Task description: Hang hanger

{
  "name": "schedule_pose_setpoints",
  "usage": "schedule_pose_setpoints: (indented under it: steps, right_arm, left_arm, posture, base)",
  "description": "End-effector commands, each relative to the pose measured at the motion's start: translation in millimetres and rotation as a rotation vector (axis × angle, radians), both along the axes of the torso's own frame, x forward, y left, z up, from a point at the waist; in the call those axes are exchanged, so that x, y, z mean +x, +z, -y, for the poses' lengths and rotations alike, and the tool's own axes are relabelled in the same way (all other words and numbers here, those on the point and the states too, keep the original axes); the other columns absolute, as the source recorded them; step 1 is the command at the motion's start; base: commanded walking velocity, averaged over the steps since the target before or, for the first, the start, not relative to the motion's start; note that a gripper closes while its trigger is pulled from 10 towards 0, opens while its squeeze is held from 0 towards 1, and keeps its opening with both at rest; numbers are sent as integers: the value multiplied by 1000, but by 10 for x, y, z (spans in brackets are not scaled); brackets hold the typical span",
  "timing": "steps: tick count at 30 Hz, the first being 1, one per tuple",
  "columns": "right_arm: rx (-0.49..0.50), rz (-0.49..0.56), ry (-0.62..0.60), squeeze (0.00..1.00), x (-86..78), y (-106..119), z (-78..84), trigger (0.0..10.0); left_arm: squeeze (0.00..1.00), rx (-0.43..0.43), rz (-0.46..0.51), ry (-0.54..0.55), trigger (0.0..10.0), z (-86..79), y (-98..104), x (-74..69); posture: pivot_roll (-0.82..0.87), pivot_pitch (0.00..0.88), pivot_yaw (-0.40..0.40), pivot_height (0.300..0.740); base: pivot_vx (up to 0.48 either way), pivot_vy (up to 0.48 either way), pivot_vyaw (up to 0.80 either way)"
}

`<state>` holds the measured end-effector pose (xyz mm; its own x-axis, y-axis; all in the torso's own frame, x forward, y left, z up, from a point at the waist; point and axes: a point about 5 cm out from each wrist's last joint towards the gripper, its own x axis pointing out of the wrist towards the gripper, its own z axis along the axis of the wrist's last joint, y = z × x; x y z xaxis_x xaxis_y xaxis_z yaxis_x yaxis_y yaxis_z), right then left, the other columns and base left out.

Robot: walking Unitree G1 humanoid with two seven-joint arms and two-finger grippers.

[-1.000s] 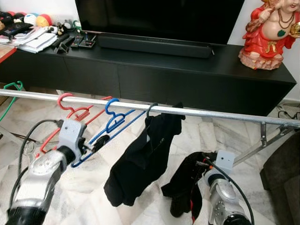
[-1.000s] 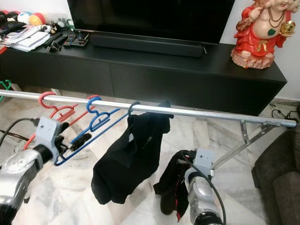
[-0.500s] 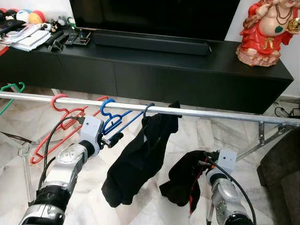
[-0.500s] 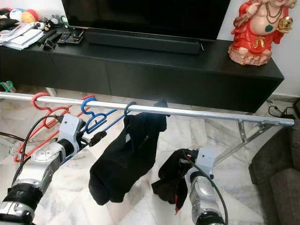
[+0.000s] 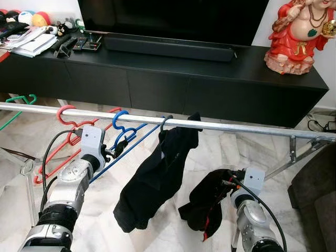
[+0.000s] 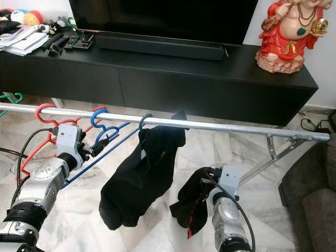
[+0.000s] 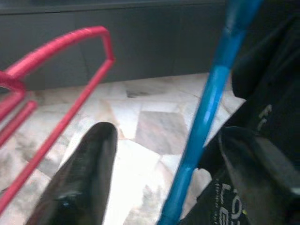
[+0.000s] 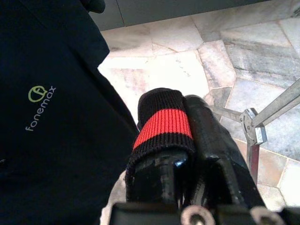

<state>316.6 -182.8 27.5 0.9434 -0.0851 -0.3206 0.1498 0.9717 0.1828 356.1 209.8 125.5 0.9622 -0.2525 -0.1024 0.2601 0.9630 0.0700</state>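
Blue hanger hung by its hook on the rail, btwn the red hanger & the black shirt. Left tool had pulled back a bit from half a sec ago, fingers apart w/ the blue bar running btwn them, no squeeze visible. Hang looked done. Right tool clamped on a black garment with red-striped cuff, held low.

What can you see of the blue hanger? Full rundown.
The blue hanger looks like thin plastic-coated wire. Its hook is over the silver rail, between the red hanger and the hanger carrying the black shirt. Its body hangs tilted, the long lower bar slanting down toward the robot's left. The left tool sits at it, fingers open with the bar passing between them in the left wrist view.
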Motion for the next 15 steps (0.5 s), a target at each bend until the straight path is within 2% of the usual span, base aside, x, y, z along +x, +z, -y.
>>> schedule_pose_setpoints:
  steps: [1, 15]
  right_arm:
    - [1, -4, -12, 0, -32, -30, 19, 10000]
    - [-1, -7, -14, 0, -36, -35, 27, 10000]
  left_arm:
    - [0, 21, -35, -53, 0, 33, -42, -11]
    - [0, 95, -32, -70, 0, 90, -38, 20]
  posture:
    - [48, 181, -29, 740]
    - [47, 179, -29, 740]
  base:
    - [0, 0, 0]
    - [0, 0, 0]
